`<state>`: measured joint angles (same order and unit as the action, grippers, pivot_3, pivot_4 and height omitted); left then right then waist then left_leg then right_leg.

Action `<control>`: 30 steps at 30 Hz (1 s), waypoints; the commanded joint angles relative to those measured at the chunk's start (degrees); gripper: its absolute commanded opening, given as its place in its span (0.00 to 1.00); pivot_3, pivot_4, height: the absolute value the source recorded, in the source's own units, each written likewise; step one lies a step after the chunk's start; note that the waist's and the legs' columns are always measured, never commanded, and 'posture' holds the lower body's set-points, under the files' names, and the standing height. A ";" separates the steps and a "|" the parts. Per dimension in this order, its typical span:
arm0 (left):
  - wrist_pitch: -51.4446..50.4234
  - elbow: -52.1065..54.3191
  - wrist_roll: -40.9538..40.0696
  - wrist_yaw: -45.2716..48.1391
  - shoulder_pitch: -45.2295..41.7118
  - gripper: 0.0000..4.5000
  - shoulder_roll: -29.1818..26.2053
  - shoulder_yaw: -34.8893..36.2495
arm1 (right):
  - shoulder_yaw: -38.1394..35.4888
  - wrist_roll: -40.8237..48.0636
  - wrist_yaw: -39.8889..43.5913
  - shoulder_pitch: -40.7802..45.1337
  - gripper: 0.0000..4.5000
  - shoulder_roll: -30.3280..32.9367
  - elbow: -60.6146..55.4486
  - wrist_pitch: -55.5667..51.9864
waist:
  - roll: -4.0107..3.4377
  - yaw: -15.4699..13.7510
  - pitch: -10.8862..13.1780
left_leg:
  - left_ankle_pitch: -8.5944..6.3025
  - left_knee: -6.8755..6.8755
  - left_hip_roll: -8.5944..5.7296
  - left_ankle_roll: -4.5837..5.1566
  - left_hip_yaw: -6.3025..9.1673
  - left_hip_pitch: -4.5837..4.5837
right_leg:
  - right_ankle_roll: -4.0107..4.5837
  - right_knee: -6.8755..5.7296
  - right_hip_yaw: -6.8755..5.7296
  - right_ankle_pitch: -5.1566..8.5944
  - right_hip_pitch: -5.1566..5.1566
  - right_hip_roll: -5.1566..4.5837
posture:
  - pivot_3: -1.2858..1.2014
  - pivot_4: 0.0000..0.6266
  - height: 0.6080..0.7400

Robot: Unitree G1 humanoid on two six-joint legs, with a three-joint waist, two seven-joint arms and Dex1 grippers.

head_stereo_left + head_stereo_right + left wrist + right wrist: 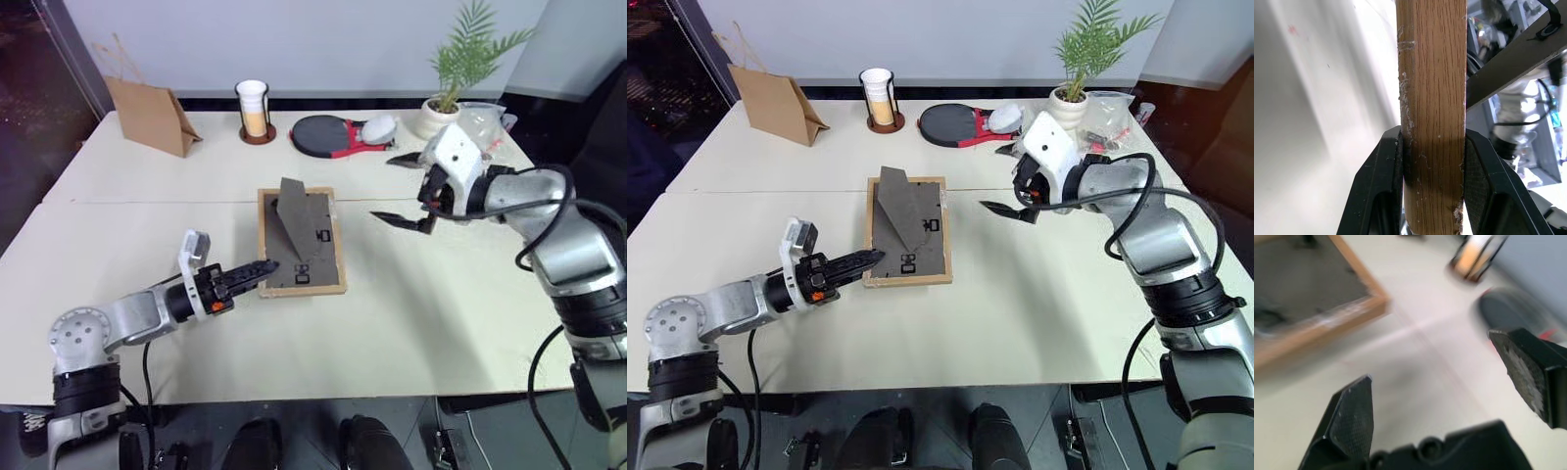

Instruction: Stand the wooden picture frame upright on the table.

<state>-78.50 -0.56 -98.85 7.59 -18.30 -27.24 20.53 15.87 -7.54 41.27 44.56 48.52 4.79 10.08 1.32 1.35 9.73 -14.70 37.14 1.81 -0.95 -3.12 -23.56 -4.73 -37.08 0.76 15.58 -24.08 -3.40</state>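
The wooden picture frame (303,245) is held face down above the middle of the worktop (441,304), dark back up, with its fold-out stand (289,220) already raised (presumably so it can prop the frame once tipped up). The left tool (263,267) is clamped on the frame's near left wooden edge, a grip suited to levering it upright. The right tool (407,191) hangs wide open and empty above the worktop, just right of the frame. The portrait side is hidden underneath
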 commanded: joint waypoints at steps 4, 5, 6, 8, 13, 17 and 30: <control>5.78 3.61 -11.70 -3.50 1.90 0.23 -3.61 -4.52 | 4.18 -28.09 -28.90 2.10 0.99 -3.81 12.20 38.42 | 0.01 -0.26 0.02 | 0.27 0.02 0.01 -0.45 -0.01 0.00 | 0.00 -0.10 0.07 0.00 -0.04 0.07 | 0.52 0.24 1.00; 6.56 3.78 -12.60 -3.93 2.02 0.23 -4.07 -5.28 | 4.70 -31.16 -32.59 2.38 0.99 -5.05 13.25 40.54 | 0.02 -0.26 0.03 | 0.29 0.04 0.01 -0.49 -0.01 0.00 | 0.00 -0.11 0.08 0.00 -0.04 0.06 | 0.52 0.24 1.00; 7.31 3.93 -13.39 -4.31 2.10 0.23 -4.52 -6.00 | 5.38 -34.12 -35.48 2.86 0.99 -6.00 14.25 42.13 | 0.02 -0.28 0.03 | 0.31 0.06 0.01 -0.52 0.00 0.00 | 0.00 -0.12 0.08 0.00 -0.04 0.06 | 0.52 0.24 1.00; 8.35 4.18 -14.04 -4.35 2.18 0.23 -5.30 -6.99 | 6.14 -38.62 -40.92 4.14 0.99 -7.92 16.14 43.92 | 0.02 -0.31 0.03 | 0.33 0.08 0.00 -0.55 -0.01 0.00 | 0.01 -0.14 0.10 0.00 -0.04 0.07 | 0.52 0.24 1.00; 9.62 4.67 -14.15 -3.54 2.53 0.23 -6.61 -8.23 | 9.45 -45.23 -47.80 8.87 0.99 -11.61 22.47 46.33 | 0.02 -0.32 0.03 | 0.34 0.10 0.00 -0.57 0.00 0.01 | 0.01 -0.14 0.09 0.00 -0.02 0.13 | 0.52 0.24 1.00; 10.30 5.87 -14.15 -3.11 3.59 0.23 -7.21 -8.56 | 11.04 -47.43 -50.77 11.51 0.80 -12.81 26.50 47.16 | 0.02 -0.34 0.03 | 0.34 0.09 0.01 -0.57 0.02 0.02 | 0.01 -0.14 0.08 0.00 0.00 0.15 | 0.52 0.24 1.00; 13.72 14.93 4.82 9.81 10.14 0.88 -18.79 -5.06 | 11.16 -31.07 -39.23 13.63 0.24 -14.90 35.82 52.18 | 0.02 0.06 0.04 | 0.33 0.07 0.02 -0.52 0.06 0.11 | 0.01 -0.14 0.08 0.00 0.11 0.25 | 0.52 0.24 1.00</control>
<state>-65.86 11.83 -100.35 12.97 -8.97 -43.71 12.90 29.02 -46.88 -0.67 56.08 34.27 40.42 61.35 1.33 1.41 9.78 -14.38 37.20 1.84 -1.45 -3.07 -23.44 -4.71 -37.23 0.84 15.58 -23.97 -3.15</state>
